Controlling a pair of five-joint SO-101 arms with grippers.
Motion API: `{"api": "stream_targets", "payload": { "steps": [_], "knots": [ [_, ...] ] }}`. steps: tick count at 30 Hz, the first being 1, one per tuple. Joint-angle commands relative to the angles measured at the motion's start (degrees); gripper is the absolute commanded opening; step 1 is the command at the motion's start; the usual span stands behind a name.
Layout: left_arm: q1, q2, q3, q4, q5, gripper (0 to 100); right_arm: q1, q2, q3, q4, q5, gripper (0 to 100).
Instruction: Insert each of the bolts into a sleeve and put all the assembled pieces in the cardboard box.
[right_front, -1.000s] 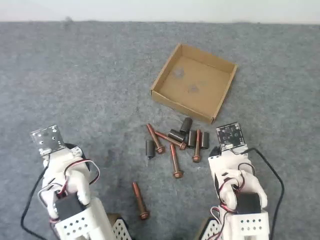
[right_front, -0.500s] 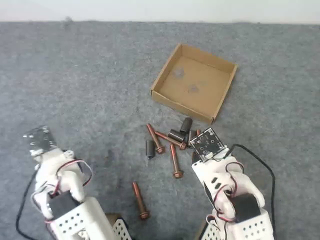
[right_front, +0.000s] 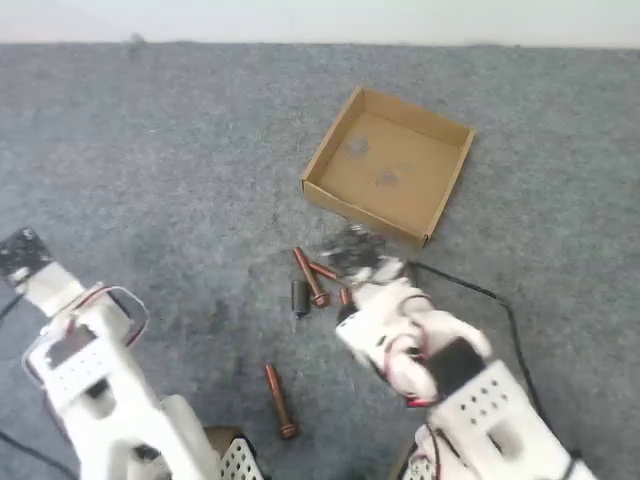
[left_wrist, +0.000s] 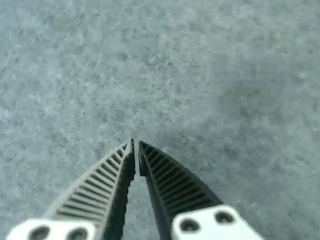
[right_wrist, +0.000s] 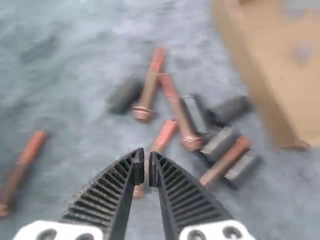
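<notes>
Step in hand, as I read it: the very start, going for a first bolt. No bolt sits in a sleeve yet, none boxed.

R claw hangs over the pile just in front of the box. Its tips are together w/ only a sliver between, gripping nothing. Right under the tips lies one bolt, threaded end showing past them. The other bolts and the sleeves lie jumbled, some touching, between that bolt and the box front wall. One sleeve lies a bit off the pile, farther from the box. A lone bolt lies well apart from the box, beyond the pile.

L claw is closed up too, empty, over bare carpet, well away from the box.

Next move, prob.: R claw parts its jaws, drops around the shank of the lone bolt, then clamps. No neighbours are tight there, so a finger has room. After that L needs a sleeve held steady for the insert; lining up the axes looks the fussy bit.

Box: no pieces in it, just two grey smudges on its floor.
</notes>
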Motion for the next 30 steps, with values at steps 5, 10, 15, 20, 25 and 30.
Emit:
{"api": "stream_targets", "payload": {
  "steps": [5,10,15,20,25,30],
  "knots": [
    [-5.19,14.59,-10.59,-4.31,1.14,2,-18.07,15.34,-5.27,-5.93,-4.66,10.3],
    [-5.27,20.66,-13.93,-4.31,1.14,2,-23.6,25.45,-1.93,-14.37,-6.86,14.5],
    [-4.92,22.51,-14.99,-4.31,1.14,2,-26.77,33.54,-2.02,-22.64,-7.82,11.4],
    [-3.43,22.59,-14.99,-4.31,1.14,2,-30.46,34.95,-5.98,-16.92,-8.7,14.9],
    [-2.99,22.68,-14.99,-4.48,1.14,2,-33.89,35.47,-6.07,-15.96,-10.9,15.5],
    [-2.9,22.68,-14.99,-4.57,1.14,2,-37.58,36.88,-5.98,-16.75,-11.08,15.3]
  ]
}}
